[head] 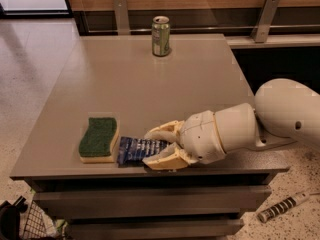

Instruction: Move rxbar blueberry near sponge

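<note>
The rxbar blueberry (pixel 136 149), a flat dark blue wrapper with white lettering, lies near the table's front edge, its left end right beside the sponge (pixel 98 139). The sponge has a dark green top and pale yellow base and sits at the front left of the table. My gripper (pixel 156 147) reaches in from the right, its cream fingers (pixel 163 160) closed on the bar's right end. The white arm extends to the right behind it.
A green drink can (pixel 160 36) stands upright at the table's far edge. The grey table (pixel 150 84) has its front edge just below the bar. A wire basket (pixel 30 224) and a striped tool (pixel 282 206) lie on the floor.
</note>
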Robot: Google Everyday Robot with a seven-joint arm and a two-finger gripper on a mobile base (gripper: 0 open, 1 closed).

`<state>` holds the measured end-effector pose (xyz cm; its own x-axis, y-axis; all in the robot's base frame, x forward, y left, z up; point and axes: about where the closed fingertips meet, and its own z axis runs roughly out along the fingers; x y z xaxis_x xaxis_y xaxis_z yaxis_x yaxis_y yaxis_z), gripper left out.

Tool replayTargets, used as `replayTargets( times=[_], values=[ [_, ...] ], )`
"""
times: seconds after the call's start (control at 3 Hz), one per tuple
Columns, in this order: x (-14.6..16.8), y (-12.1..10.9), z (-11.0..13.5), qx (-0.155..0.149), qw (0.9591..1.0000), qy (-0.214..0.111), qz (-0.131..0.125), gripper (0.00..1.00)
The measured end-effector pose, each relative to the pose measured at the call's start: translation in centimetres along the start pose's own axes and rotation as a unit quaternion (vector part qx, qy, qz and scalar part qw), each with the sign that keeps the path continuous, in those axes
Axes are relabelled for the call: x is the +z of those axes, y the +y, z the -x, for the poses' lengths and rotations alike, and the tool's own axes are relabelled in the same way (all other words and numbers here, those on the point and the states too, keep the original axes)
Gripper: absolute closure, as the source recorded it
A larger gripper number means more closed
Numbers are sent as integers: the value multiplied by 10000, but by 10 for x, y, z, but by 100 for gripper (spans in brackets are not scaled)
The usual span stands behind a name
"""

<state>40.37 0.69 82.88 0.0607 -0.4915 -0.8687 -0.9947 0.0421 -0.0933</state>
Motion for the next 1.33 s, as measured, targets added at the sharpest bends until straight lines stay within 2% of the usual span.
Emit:
replayTargets(
  times=[0.33,0.67,1.33],
  values=[
    [-1,0,0,-9,10000,0,-8,76],
    [0,1,1,-26,10000,7,9,44],
    [3,2,3,-50,10000,16,35,0]
  ],
)
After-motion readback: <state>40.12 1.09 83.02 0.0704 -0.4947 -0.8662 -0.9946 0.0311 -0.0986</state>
